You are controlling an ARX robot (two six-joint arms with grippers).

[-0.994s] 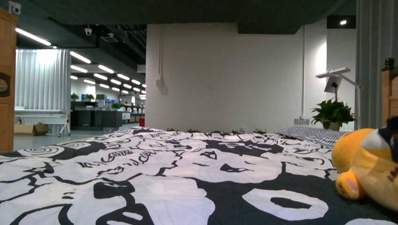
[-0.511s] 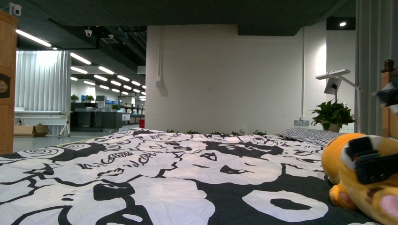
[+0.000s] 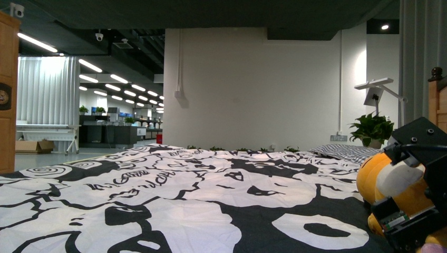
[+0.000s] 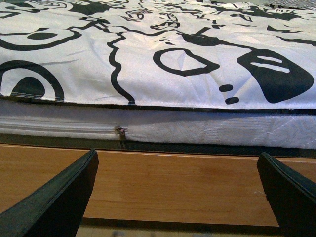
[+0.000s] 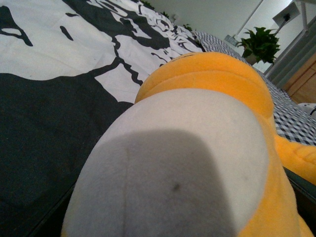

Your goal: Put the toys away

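Note:
The orange-yellow plush animal [image 3: 370,176] lies at the right edge of the black-and-white bed cover [image 3: 184,200]. My right gripper [image 3: 416,185] is open around it, its black body above and below the toy's pale patch. In the right wrist view the plush animal [image 5: 217,79] fills the frame, its whitish belly between the open jaws of my right gripper [image 5: 180,217]. The left gripper [image 4: 173,197] is open with nothing in it, its dark fingers [image 4: 54,200] spread in front of the wooden bed frame [image 4: 173,177], below the mattress [image 4: 197,129].
A checked pillow [image 3: 350,152] lies at the bed's far right, with a potted plant [image 3: 373,128] and a white lamp [image 3: 379,87] behind it. A wooden bedpost [image 3: 436,105] stands at the right edge and a wooden cabinet [image 3: 7,89] at the far left.
My right gripper has come further over the plush animal and now covers much of it. The toy has shifted slightly to the left on the cover.

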